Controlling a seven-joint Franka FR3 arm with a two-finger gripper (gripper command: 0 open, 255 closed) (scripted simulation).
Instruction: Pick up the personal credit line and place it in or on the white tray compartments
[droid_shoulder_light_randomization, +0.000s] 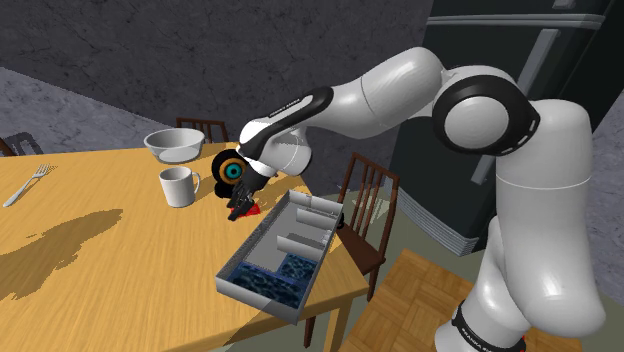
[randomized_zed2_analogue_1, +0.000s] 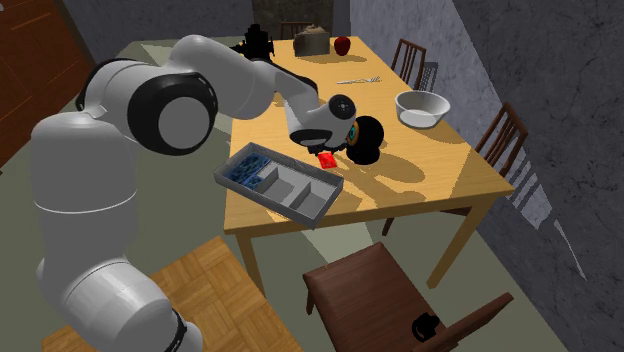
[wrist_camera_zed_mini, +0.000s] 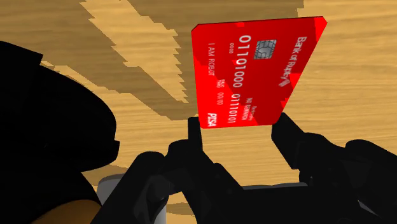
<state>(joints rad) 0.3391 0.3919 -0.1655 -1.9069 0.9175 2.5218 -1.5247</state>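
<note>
Just beside the pale grey divided tray (droid_shoulder_light_randomization: 249, 241), toward the shoulder view's left, we saw the black two-finger gripper (wrist_camera_zed_mini: 238, 126) with its fingers drawn in against both side edges of the red bank card (wrist_camera_zed_mini: 254, 70), gripping it tilted over the wooden table (droid_shoulder_light_randomization: 90, 250), near a white mug (droid_shoulder_light_randomization: 178, 186).

Shoulder view: red credit card (droid_shoulder_light_randomization: 255, 210) largely hidden behind gripper (droid_shoulder_light_randomization: 239, 211). Wrist view: card's smaller print unreadable; black round object (wrist_camera_zed_mini: 44, 127) cut off at picture edge.
</note>
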